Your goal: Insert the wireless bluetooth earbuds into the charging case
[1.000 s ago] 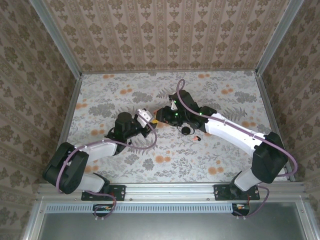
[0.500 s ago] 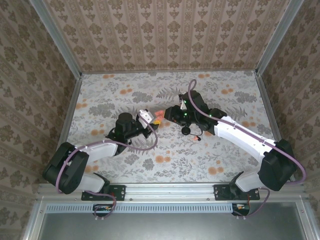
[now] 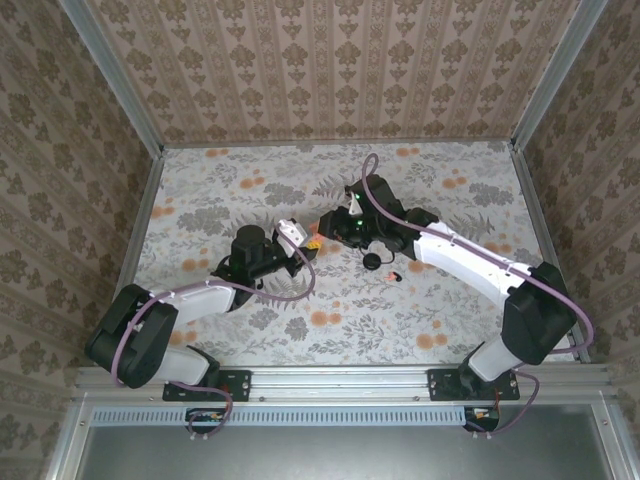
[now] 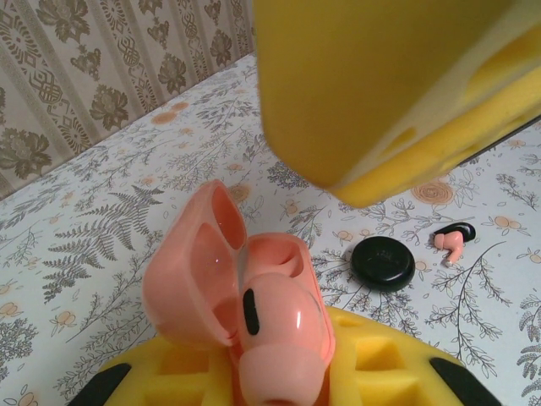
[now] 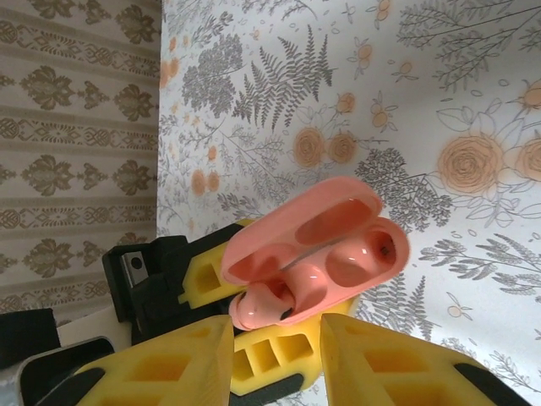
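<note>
The case (image 4: 221, 279) is gripped lid-open by the left hand (image 3: 304, 243), apparently so the half-seated earbud (image 4: 279, 326) can be pressed home by the released right hand (image 5: 277, 342).

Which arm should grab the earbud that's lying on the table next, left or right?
Right. The right pincer is open and free, and the loose earbud lies beside that arm. The left pincer is holding the open charging case.

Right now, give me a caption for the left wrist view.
Left hand grips the open pink charging case; a yellow finger looms overhead; black disc and one earbud lie beyond.
</note>
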Robot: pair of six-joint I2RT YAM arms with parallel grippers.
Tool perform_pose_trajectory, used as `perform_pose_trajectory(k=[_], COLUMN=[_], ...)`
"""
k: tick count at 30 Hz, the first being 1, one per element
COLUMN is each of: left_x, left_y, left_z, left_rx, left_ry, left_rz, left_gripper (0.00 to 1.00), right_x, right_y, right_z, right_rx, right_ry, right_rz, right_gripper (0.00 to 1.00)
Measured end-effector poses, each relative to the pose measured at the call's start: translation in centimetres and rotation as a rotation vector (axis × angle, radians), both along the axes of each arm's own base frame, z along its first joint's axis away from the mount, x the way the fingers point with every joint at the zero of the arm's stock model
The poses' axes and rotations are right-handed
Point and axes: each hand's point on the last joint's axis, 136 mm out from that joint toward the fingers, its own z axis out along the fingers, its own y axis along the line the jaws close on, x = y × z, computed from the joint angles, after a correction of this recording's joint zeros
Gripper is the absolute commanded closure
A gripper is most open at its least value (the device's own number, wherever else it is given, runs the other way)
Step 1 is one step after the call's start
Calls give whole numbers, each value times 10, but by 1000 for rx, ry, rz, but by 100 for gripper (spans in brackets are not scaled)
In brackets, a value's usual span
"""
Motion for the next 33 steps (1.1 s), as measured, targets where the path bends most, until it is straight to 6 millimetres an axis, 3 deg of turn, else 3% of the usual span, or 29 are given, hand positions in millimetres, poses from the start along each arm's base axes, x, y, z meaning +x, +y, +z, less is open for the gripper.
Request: perform_pose_trajectory(k=[33], left_x=[-4], left_y=[0], left_z=[-5], left_rx=[19], left_ry=[17], left_rz=[-7], left_gripper=[86], right_x=[1], right_y=[26], right_z=[-18], right_rx=[-13], right_ry=[56], right_rz=[81], right_gripper=[69])
